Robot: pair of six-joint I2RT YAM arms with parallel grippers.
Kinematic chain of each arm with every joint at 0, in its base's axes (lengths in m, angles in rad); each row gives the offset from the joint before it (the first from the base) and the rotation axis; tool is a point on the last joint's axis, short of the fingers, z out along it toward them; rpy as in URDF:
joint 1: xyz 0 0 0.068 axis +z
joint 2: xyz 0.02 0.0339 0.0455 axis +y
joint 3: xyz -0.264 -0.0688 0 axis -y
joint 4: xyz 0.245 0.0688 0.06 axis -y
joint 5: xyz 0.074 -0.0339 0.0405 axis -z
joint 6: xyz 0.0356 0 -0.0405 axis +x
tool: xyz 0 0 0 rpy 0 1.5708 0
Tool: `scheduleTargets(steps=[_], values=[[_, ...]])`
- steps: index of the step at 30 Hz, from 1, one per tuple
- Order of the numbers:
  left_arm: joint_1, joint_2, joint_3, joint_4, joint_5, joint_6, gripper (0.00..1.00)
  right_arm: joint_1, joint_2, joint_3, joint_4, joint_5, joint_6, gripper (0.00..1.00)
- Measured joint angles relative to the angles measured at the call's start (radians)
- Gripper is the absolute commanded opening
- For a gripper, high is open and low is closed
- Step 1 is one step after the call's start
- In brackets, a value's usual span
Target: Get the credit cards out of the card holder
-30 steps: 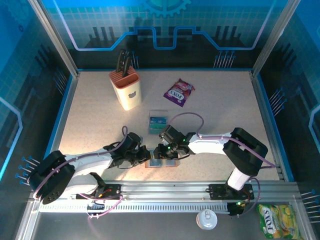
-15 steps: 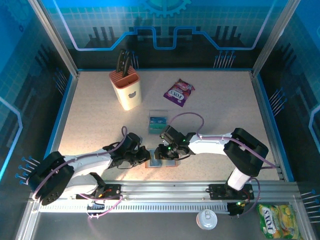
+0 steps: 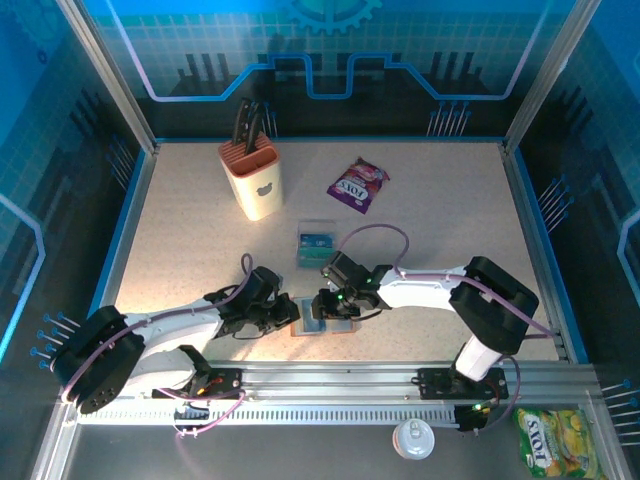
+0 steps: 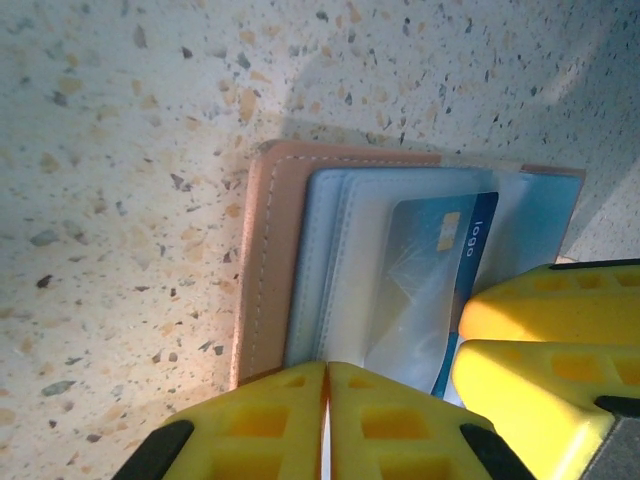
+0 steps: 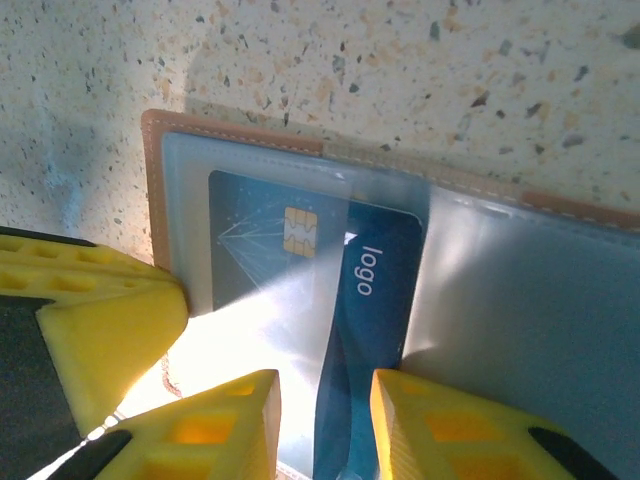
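The small tan-brown leather card holder (image 3: 335, 327) is lying open like a book near the front edge of the speckled beige table (image 3: 450, 220), its grey-blue clear sleeves facing up. The left gripper (image 4: 327, 378) is resting at the holder's left end with its yellow fingers pressed together, only a hairline showing between them. Whether a sleeve is pinched there I cannot tell. The right gripper (image 5: 325, 405) is reaching in from the other side, jaws standing partly apart. Between them is sitting the lower end of a dark blue plastic card (image 5: 378, 262) printed "logo", partly out of its sleeve and leaning against one finger. Farther back a small clear plastic tray (image 3: 315, 243) is sitting, then a purple snack packet (image 3: 358, 185) and a cream knife block (image 3: 254, 182).
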Motion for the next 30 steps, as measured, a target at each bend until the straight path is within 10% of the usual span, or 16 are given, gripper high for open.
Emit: scheduleTargets(steps=[30], values=[[0.0, 0.039, 0.071, -0.029, 0.027, 0.008, 0.1, 0.0, -0.051, 0.021, -0.101, 0.045, -0.03, 0.32]])
